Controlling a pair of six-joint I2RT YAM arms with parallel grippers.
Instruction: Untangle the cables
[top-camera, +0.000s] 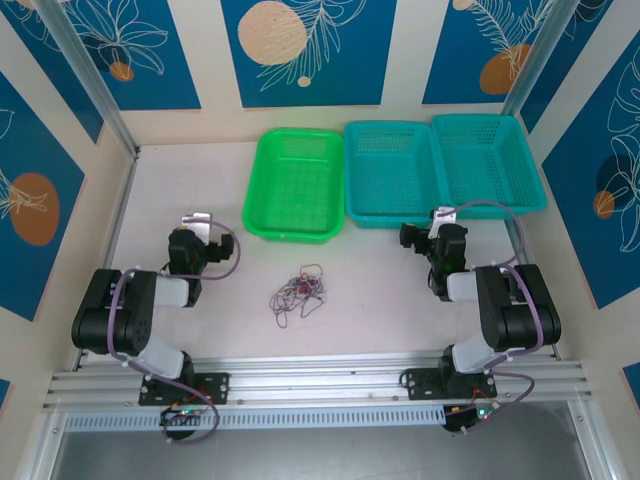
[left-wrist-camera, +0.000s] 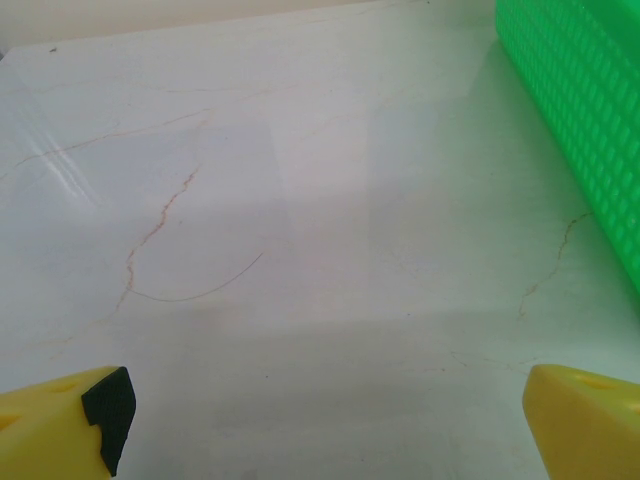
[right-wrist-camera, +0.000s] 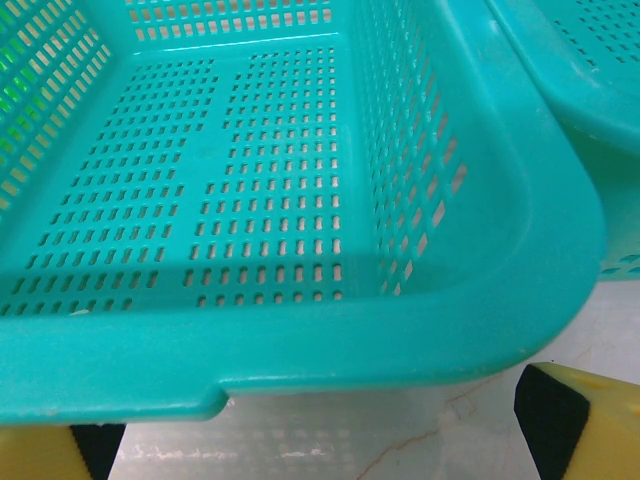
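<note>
- Item, cables (top-camera: 298, 292): a small knot of hair-thin curly wires, black, red and pale whitish, bunched in one clump. It lies on the tabletop (top-camera: 380, 295), a pale, marble-veined surface. The clump sits between the two arms, in front of the green basket and well apart from it. Nothing touches it.
- Item, green basket (top-camera: 252, 195): a bright green perforated plastic tray at the far side of the table. I can see nothing in it.
- Item, teal basket (top-camera: 349, 175): a perforated teal plastic tray just beside the green one. A second teal basket (top-camera: 535, 175) overlaps its right edge. Both look bare.
- Item, left gripper (left-wrist-camera: 330, 415): yellow fingers spread wide and released, holding nothing. It is aimed across bare table, with the green basket wall at its right.
- Item, right gripper (right-wrist-camera: 320, 440): yellow fingers parted and empty. It is nosed up close to the near rim of the teal basket (right-wrist-camera: 300, 365), well away from the clump.
- Step in hand, as I judge it: the very start. The tangle is whole and no strand has been lifted out.
- Next move, as I judge it: an arm must swing inward and come down low over the clump, then pinch one outlying loop. The wires are so thin that the fingers must close almost at the table surface. The other arm would likely need to hold the rest down, or the whole knot will lift together.
</note>
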